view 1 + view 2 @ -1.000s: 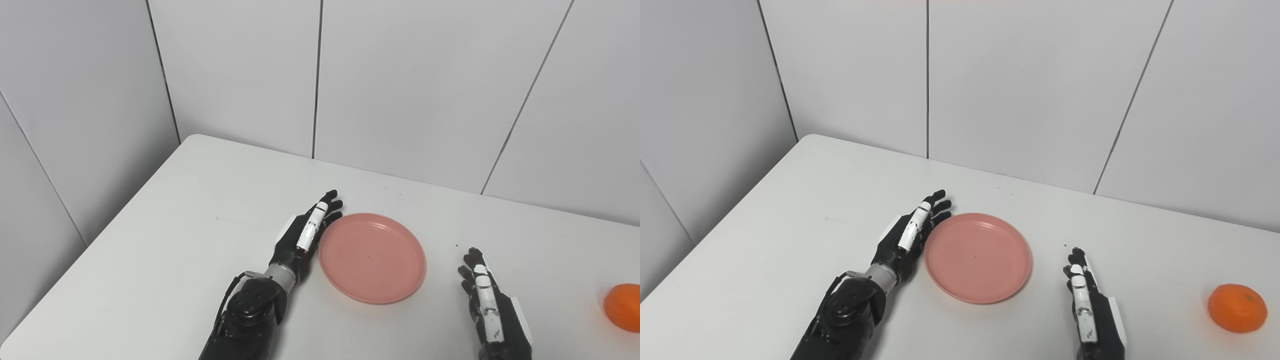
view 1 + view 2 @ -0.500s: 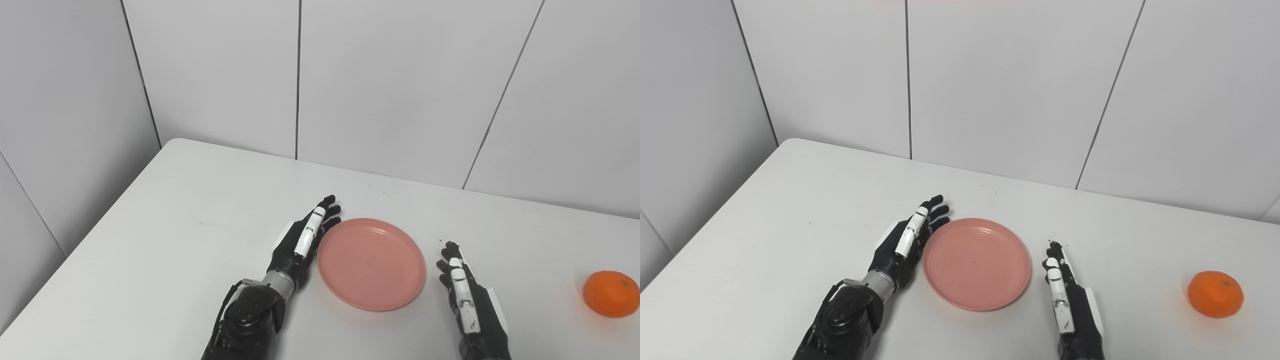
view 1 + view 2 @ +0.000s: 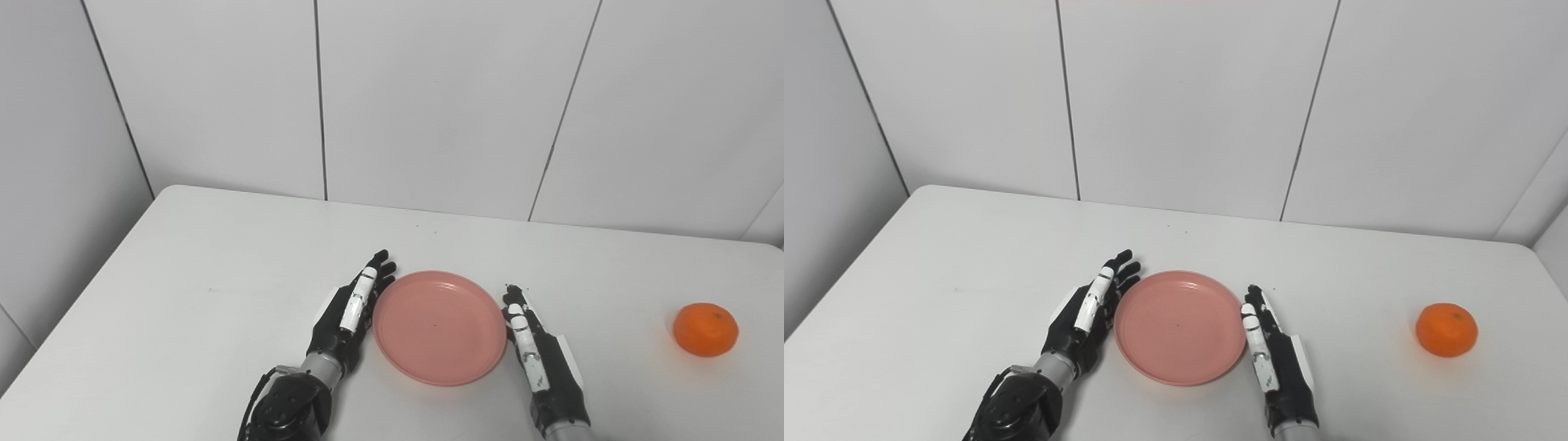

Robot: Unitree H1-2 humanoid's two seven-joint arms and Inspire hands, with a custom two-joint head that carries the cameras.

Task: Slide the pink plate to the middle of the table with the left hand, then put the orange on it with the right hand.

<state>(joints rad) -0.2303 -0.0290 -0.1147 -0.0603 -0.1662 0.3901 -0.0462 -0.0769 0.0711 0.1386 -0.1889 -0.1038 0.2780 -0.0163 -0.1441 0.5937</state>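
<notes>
Left eye view: pink plate [image 3: 439, 327] sat flat at lower centre of white table [image 3: 214, 275]. Left hand [image 3: 349, 309] lay edge-on against plate's left rim, fingers straight and slightly spread, holding nothing. Right hand [image 3: 539, 358] just beside right rim, fingers likewise straight, empty. Orange [image 3: 705, 329] at far right, well apart from plate.

Right eye view: same layout; plate [image 3: 1179, 327] between both hands, orange [image 3: 1446, 329] at right of frame, untouched.
</notes>
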